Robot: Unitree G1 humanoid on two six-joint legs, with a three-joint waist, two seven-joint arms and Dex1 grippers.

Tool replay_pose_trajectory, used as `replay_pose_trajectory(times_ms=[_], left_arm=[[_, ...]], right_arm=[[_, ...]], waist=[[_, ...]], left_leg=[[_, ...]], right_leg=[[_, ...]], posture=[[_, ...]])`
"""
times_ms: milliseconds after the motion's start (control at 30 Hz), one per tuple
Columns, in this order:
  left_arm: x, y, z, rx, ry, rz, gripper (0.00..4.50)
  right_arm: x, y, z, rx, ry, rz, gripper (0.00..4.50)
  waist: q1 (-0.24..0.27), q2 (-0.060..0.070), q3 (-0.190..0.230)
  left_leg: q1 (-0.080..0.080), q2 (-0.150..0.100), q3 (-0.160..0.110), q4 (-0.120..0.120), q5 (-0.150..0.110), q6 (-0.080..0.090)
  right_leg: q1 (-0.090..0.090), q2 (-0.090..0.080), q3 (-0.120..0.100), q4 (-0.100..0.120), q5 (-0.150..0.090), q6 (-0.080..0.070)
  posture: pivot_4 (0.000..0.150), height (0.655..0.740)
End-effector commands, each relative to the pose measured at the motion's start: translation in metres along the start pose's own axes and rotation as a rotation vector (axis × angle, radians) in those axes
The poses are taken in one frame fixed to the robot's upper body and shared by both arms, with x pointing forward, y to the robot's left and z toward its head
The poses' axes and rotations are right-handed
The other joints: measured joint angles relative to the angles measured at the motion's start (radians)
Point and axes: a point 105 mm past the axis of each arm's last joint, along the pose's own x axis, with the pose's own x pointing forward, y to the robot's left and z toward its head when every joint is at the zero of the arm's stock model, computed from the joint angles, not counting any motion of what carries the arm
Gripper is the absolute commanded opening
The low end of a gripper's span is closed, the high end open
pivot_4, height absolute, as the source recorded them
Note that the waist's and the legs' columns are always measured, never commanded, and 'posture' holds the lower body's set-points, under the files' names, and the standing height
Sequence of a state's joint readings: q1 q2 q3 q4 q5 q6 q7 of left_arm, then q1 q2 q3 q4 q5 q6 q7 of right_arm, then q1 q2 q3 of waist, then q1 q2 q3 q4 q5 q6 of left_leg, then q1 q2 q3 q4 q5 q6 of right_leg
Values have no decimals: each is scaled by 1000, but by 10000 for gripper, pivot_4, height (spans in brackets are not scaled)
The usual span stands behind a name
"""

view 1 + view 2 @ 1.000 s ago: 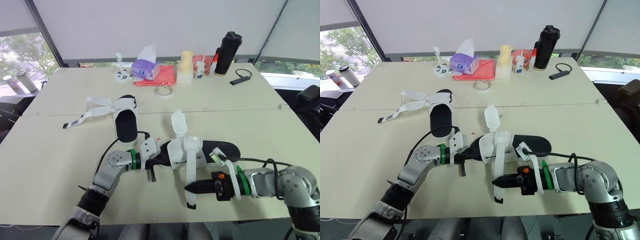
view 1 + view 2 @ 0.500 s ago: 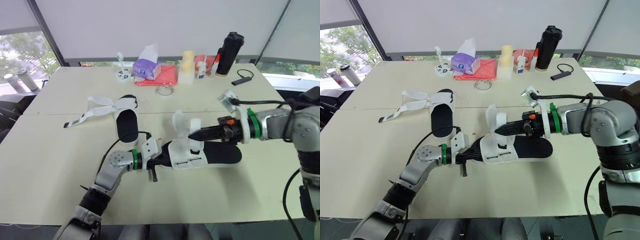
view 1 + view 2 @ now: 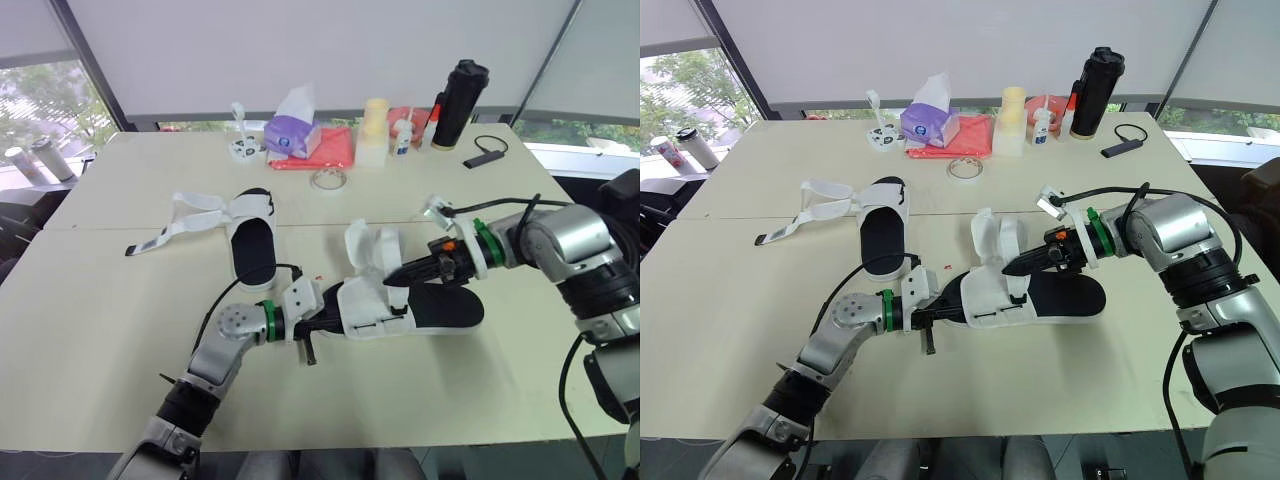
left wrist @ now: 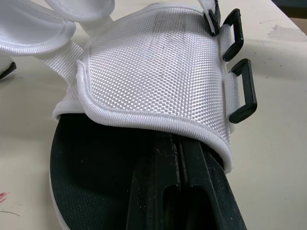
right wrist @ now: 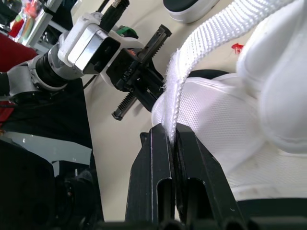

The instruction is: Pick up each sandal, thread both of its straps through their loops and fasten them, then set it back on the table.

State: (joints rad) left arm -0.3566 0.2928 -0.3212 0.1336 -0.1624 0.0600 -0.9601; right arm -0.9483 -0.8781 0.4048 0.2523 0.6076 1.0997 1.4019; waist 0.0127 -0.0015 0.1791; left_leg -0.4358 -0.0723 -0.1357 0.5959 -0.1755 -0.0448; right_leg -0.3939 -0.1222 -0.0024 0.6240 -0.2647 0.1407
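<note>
Head and wrist views of the work surface. The near sandal point(image 3: 425, 305), with black sole and white mesh upper, lies sole down near the middle of the table point(image 3: 100, 300), between the two arms, its toe end turned toward the robot's left. The left gripper point(image 4: 178, 143) enters at that toe end: its two black fingers are pressed together, with nothing visible between them, and lie on the black footbed beneath the edge of the upper. Two black loops point(image 4: 252, 96) sit on the side of the upper, one just beside the other, both empty. The right gripper point(image 3: 395, 272) reaches in from the robot's right above the sandal's middle, its fingers closed on a white strap point(image 5: 204, 48), which they pinch by its edge close to their tips; the strap arches up from the upper and bends over to the fingers. Beside it a second white flap stands upright on the sandal. The second sandal point(image 3: 250, 245) lies flat on the table farther from the robot and toward its left, well apart from both grippers, with its loose straps point(image 3: 195, 215) spread out sideways on the tabletop. Along the far edge of the table stand a purple tissue pack point(image 3: 290, 135), a red cloth point(image 3: 335, 152), a roll of tape point(image 3: 325, 180) and a black bottle point(image 3: 455, 105).
</note>
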Motion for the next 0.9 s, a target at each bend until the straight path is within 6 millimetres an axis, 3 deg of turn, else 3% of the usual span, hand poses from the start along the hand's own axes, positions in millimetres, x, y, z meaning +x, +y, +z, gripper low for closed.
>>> replay_pose_trajectory(times_ms=[33,500,900], left_arm=[[-1,-9,-25,-55,94,-13,0],[-1,-8,-24,-54,90,-6,0],[-1,-10,-25,-54,94,-8,0]], right_arm=[[-1,5,7,-39,11,24,378],[3,10,21,-39,-14,66,378],[12,15,15,-20,-6,101,378]], waist=[[0,0,0],[0,0,0],[0,0,0]], left_leg=[[0,0,0,0,0,0],[0,0,0,1,0,0],[0,0,0,1,0,0]], right_leg=[[0,0,0,0,0,0],[-2,0,0,5,0,0],[-2,0,0,5,0,0]], posture=[[1500,7400],[1500,7400],[1500,7400]])
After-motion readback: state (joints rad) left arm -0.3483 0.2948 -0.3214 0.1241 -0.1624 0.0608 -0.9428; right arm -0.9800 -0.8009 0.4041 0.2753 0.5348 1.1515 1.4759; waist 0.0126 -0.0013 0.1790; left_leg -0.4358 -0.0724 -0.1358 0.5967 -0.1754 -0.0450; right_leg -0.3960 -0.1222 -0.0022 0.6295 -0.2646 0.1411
